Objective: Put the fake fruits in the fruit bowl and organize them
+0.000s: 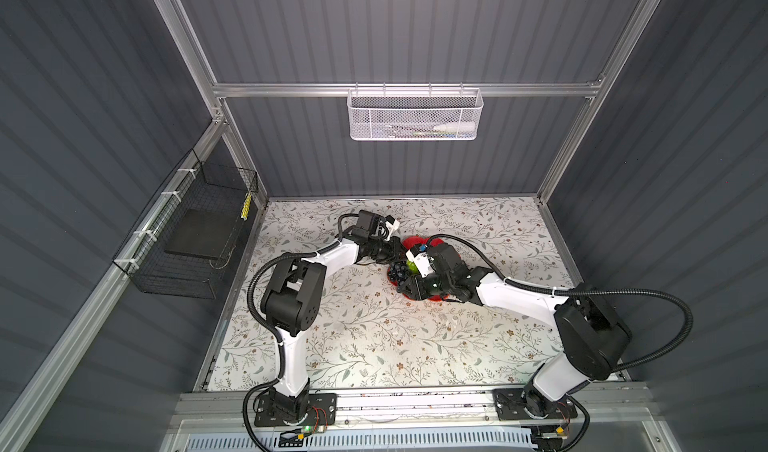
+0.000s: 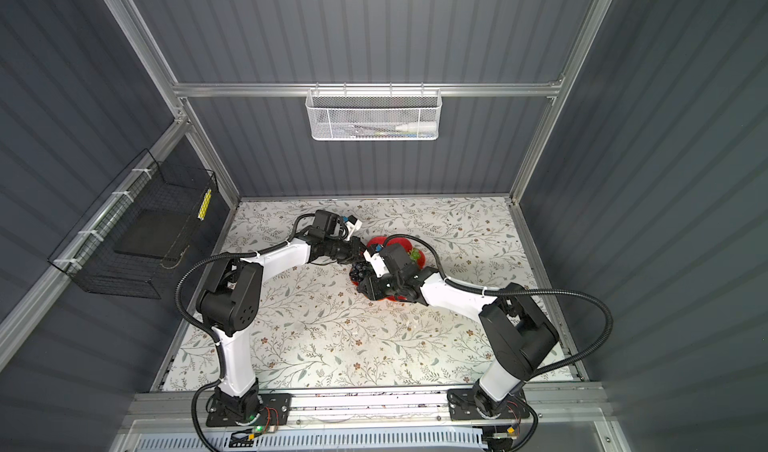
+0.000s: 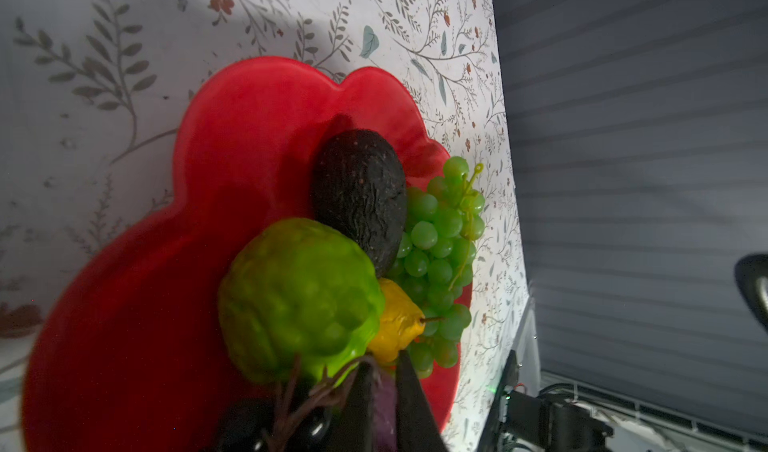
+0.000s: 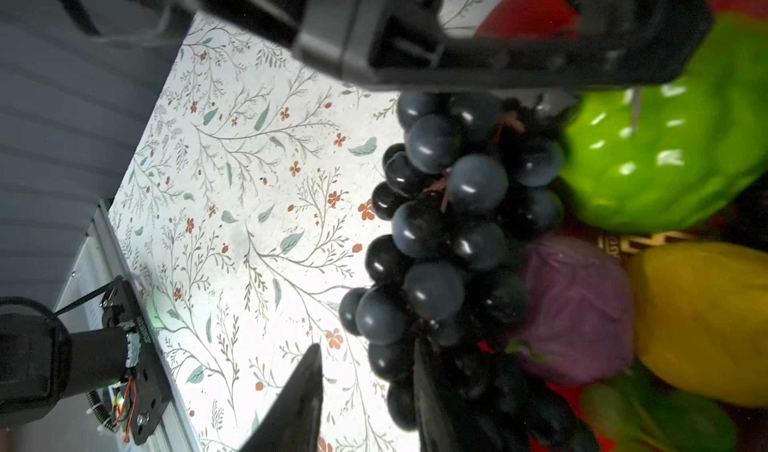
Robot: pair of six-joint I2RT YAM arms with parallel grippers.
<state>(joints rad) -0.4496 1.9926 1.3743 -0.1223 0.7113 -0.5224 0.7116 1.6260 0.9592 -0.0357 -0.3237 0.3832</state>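
Arranging stage: the fake fruits are gathered in the fruit bowl (image 1: 410, 243), mid-frame in both top views, with the dark grape bunch (image 1: 398, 272) at its left edge. The left gripper (image 3: 383, 360) and right gripper (image 4: 366, 346) are slightly parted, with nothing visibly clasped. An inward nudge of the bunch is judged next.

The left arm (image 1: 291, 356) and right arm (image 1: 519, 300) have white shells between blocky black joints. A black ribbed hose (image 1: 665, 295) runs along each, held by white zip ties (image 1: 555, 292). Black base plates (image 1: 326, 404) carry screws and red wires (image 4: 129, 396). The left gripper (image 3: 383, 362) and right gripper (image 4: 368, 348) have black tapering fingers.
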